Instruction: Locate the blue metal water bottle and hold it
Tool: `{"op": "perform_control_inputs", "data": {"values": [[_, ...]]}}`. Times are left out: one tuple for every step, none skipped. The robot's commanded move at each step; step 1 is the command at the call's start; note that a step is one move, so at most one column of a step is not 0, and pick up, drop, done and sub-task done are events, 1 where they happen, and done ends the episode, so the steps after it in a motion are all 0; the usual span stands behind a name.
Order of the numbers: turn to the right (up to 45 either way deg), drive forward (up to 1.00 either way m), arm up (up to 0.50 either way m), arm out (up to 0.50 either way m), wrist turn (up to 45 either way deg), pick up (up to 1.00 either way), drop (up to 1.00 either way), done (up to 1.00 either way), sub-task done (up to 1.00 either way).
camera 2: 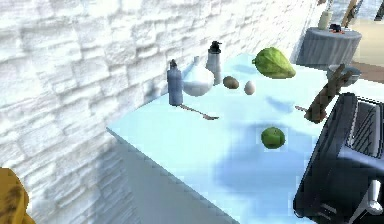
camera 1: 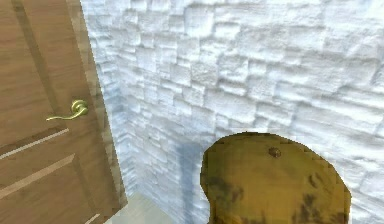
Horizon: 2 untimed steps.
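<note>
Arm side view finds the blue bottle upright on the pale surface, just beside a white flask; located, I judge, but not yet grasped, and the gripper's state cannot be told

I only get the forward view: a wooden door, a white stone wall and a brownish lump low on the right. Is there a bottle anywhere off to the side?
Observer: Yes. In the arm side view a slim bluish bottle stands upright on a pale blue countertop, near the edge that runs along the stone wall.
Operator: Is anything crowding it?
Observer: A round white vase stands right beside it, toward that view's right. I cannot tell whether they touch.
Operator: And in front of it?
Observer: A thin metal utensil lies flat on the countertop just below the bottle in the picture.
</note>
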Motion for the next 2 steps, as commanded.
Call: {"op": "perform_control_inputs", "data": {"values": [[0.0,0.0,0.5,0.0,0.0,0.0,0.0,0.0,0.0],[0.0,0.0,0.38,0.0,0.0,0.0,0.0,0.0,0.0]]}}
